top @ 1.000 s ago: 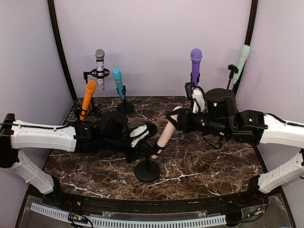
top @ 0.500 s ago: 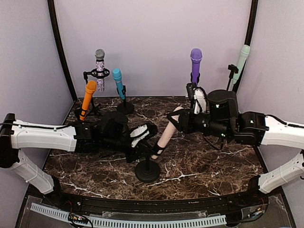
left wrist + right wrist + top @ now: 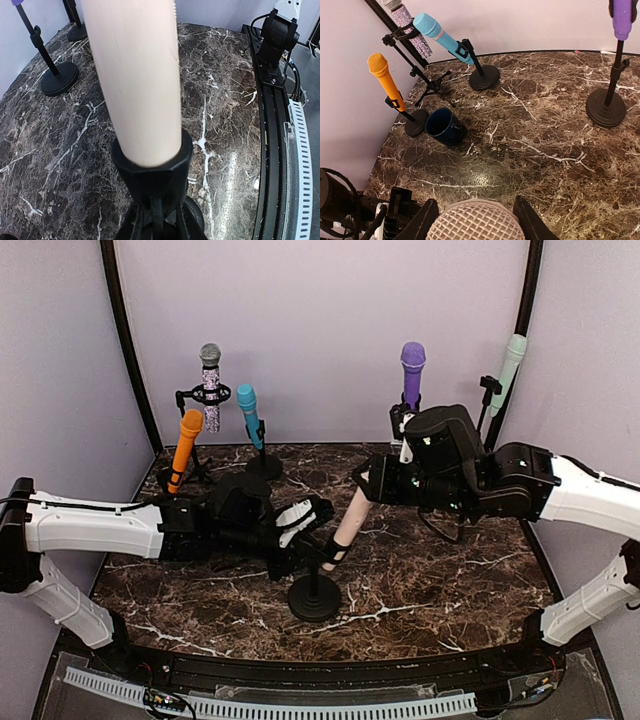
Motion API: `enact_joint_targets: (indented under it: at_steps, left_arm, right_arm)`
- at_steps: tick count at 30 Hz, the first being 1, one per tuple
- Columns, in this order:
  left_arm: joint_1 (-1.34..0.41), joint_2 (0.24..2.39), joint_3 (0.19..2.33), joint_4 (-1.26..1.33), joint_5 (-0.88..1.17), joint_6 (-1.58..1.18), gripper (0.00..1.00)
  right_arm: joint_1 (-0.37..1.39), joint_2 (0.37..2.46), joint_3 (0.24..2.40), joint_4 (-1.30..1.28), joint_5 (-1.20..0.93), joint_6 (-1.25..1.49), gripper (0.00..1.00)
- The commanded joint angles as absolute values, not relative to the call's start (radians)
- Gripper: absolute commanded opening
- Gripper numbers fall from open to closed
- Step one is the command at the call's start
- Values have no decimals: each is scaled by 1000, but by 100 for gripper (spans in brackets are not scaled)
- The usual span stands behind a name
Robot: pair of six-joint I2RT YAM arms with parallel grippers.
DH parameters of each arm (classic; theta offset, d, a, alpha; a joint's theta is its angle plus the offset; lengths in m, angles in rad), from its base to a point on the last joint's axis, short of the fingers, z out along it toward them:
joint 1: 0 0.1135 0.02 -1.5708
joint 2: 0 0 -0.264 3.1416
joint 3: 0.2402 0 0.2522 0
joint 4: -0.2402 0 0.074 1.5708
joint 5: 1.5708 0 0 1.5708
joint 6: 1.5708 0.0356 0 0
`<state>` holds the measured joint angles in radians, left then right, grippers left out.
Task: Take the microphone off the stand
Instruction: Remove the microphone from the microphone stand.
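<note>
Right arm's wrist has swung up and left over the last second, and the stand (image 3: 315,598) base crept slightly right. Right gripper (image 3: 372,483) is part-closed around the mesh head of the beige microphone (image 3: 348,520); left gripper (image 3: 312,540) is nearly shut, pinching the stand neck just under the clip (image 3: 152,167). Mic sits in the clip mid-table, long axis leaning up toward far right, so I'd pull along that line, toward the right arm.

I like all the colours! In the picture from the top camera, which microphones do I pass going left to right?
Orange microphone → sparkly silver microphone → blue microphone → beige microphone → purple microphone → mint-green microphone.
</note>
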<state>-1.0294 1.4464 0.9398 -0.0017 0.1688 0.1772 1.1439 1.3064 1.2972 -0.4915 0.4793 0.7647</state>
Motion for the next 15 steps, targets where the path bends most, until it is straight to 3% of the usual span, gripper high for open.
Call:
enact_joint_targets:
  at_steps: [1, 8, 15]
  left_arm:
    - [-1020, 1469, 924, -144, 114, 216, 0]
    - [-1025, 1480, 928, -150, 112, 220, 0]
    - [-1047, 1496, 933, -163, 92, 233, 0]
  right_arm:
    - [1133, 1283, 1402, -480, 646, 844, 12]
    - [1133, 1280, 1400, -468, 666, 823, 12]
    - [1129, 1222, 1322, -282, 508, 688, 12]
